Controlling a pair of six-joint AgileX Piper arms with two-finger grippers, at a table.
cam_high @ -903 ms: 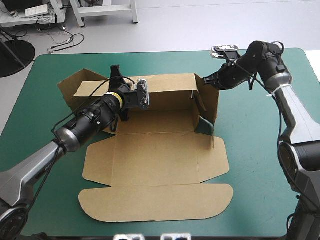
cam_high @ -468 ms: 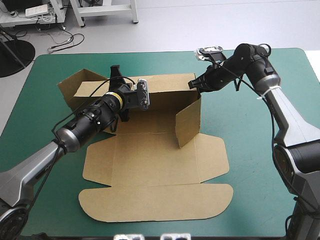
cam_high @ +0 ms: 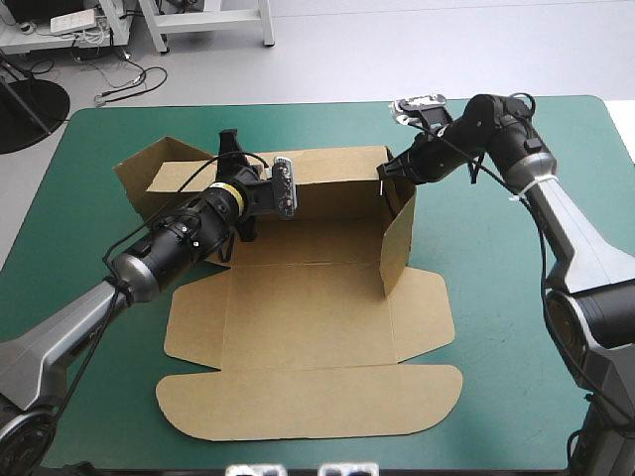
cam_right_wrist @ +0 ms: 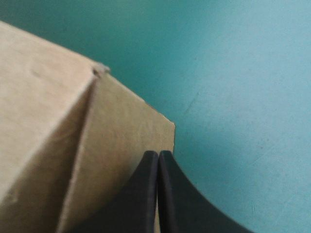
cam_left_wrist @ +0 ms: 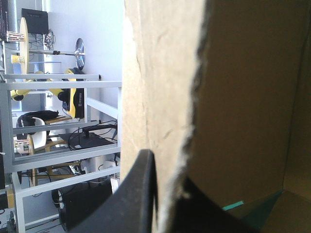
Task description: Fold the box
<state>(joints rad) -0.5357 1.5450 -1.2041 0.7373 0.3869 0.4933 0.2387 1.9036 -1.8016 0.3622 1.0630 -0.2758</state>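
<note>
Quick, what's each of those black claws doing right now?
Left gripper: closed on the back wall of the brown cardboard box.
Right gripper: closed, tips against that box's side flap.

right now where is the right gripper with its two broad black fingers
High view: the right gripper is at the far right corner of the brown cardboard box, where its raised right wall meets the back wall, fingers shut.
</note>
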